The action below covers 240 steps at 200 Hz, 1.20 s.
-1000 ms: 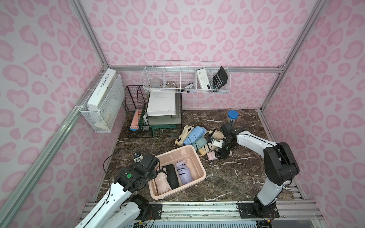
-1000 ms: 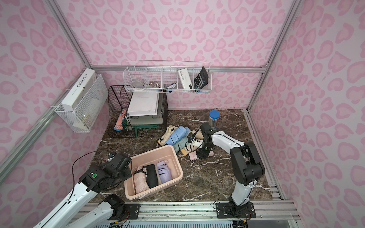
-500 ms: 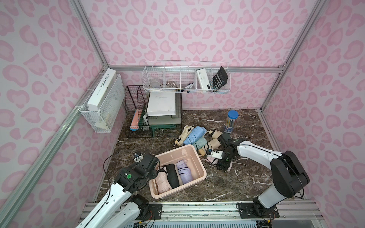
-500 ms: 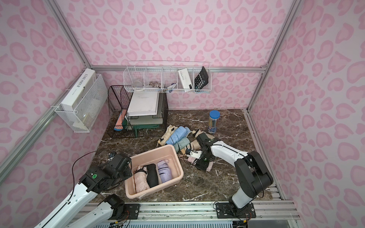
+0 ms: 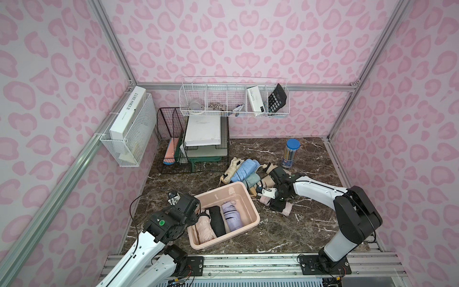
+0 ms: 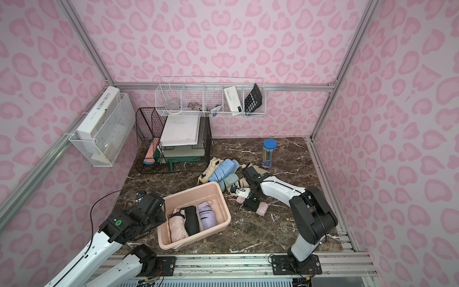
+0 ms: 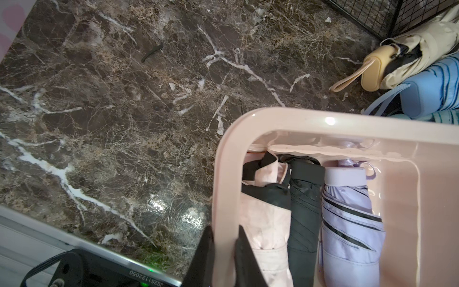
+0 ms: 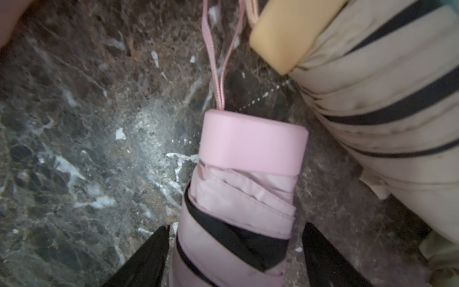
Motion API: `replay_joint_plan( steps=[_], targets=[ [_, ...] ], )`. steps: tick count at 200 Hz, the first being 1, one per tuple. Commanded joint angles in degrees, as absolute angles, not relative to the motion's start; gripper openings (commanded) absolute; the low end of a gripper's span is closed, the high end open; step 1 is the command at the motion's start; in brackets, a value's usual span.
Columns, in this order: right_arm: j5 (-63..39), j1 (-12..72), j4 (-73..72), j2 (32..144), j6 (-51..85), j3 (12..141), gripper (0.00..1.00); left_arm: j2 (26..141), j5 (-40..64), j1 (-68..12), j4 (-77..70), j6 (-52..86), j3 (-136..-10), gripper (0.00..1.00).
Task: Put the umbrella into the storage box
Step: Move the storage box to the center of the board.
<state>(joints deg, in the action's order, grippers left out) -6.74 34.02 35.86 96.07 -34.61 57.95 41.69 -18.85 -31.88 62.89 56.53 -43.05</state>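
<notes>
The storage box (image 5: 252, 206) is a pale pink tub at the front centre of the table in both top views, and it holds a pink, a black and a lilac folded umbrella (image 5: 232, 215). My left gripper (image 7: 224, 236) is shut on the box's near-left rim (image 7: 347, 124). Right of the box a pink folded umbrella (image 8: 250, 149) lies on the marble. My right gripper (image 8: 236, 231) stands open astride it, one finger on each side, with a gap on one side. In a top view the gripper (image 5: 278, 207) covers most of that umbrella (image 5: 286, 209).
Behind the box lie a cream umbrella (image 5: 233, 165), a blue one (image 5: 244, 170), a teal one (image 5: 252, 180) and a beige one (image 8: 372, 104). A blue-lidded pencil canister (image 5: 289, 154) stands at the back right. A black wire file rack (image 5: 173, 139) and white wire baskets (image 5: 233, 99) are at the back.
My right gripper has moved from the pile toward the table's front and down over the pink umbrella, its jaws narrowing a little. The left arm and the box have not moved.
</notes>
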Motion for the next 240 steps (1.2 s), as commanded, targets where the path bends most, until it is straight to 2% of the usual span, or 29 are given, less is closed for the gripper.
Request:
replay_joint_plan(
  steps=[1, 28, 145, 189, 240],
  targets=[
    [-6.95, 34.13, 36.4, 96.75, -32.19, 58.02, 0.72, 42.09, -13.38, -31.82, 65.05, 57.35, -42.38, 0.14],
    [-6.52, 34.27, 38.71, 97.38, -30.24, 58.03, 0.66, 42.14, -13.32, -31.88, 64.74, 57.27, -42.5, 0.13],
    [-3.63, 36.55, 35.6, 97.74, -27.18, 55.57, 0.61, 42.19, -12.66, -31.82, 64.25, 57.74, -42.46, 0.13],
    [-3.33, 36.91, 35.79, 97.36, -26.56, 54.98, 0.49, 42.23, -12.6, -31.83, 64.46, 57.81, -42.51, 0.13],
    [-4.79, 37.86, 35.61, 91.16, -21.41, 54.19, 0.36, 42.11, -12.84, -31.82, 64.86, 57.66, -42.98, 0.13]
  ],
)
